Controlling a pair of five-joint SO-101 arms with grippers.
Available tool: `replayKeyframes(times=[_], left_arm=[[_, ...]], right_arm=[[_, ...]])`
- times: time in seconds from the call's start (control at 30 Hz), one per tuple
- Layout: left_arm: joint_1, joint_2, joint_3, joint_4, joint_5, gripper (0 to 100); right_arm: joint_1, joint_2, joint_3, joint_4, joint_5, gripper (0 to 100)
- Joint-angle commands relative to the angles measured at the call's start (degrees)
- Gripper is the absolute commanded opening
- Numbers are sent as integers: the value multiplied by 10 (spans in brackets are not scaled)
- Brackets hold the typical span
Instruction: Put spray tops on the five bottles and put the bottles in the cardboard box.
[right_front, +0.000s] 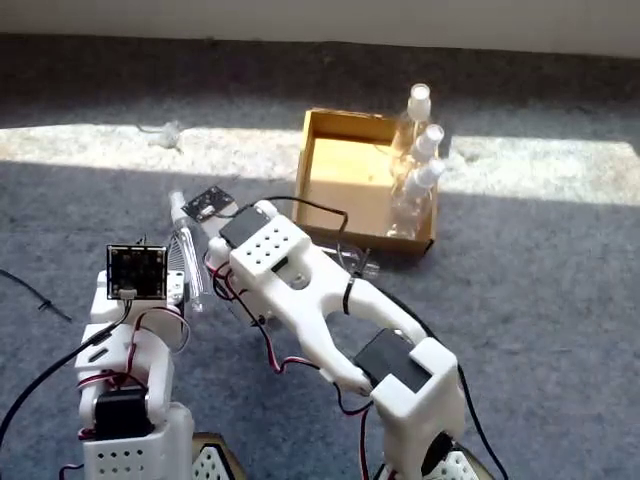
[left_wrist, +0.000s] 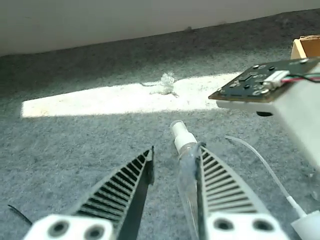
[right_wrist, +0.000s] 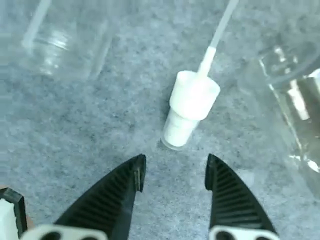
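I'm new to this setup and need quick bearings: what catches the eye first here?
Three capped bottles stand in a row inside the cardboard box along one wall. A loose spray top lies on the carpet ahead of the open right gripper; a clear bottle lies against one finger of the open left gripper.

Free room and obstacles. We found the left part of the cardboard box (right_front: 335, 185) bare, while three bottles (right_front: 418, 150) stood in a row along its right wall. The right arm (right_front: 320, 300) lay slantwise across the carpet (right_front: 540, 300) in front of the box. A clear bottle (right_wrist: 65, 45) and a second bottle (right_wrist: 295, 95) flanked the spray top (right_wrist: 191, 107), narrowing the approach. The right gripper (right_wrist: 175, 162), fingers apart, had bare carpet between them.
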Motion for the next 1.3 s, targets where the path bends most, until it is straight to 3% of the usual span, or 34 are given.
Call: replayKeyframes(times=[0.0,0.33,0.6,0.83,1.27], left_arm=[[-3,-5,-7,-13,0,130],[-3,-5,-7,-14,0,130],[-4,-5,-7,-15,0,130],[-3,-5,-7,-14,0,130],[-3,-5,-6,-13,0,130]], right_arm=[[16,-7,-29,8,-1,232],[58,-124,-82,60,17,277],[82,-172,-38,-96,-9,76],[84,-105,23,-234,-8,67],[126,-33,32,-283,-8,66]])
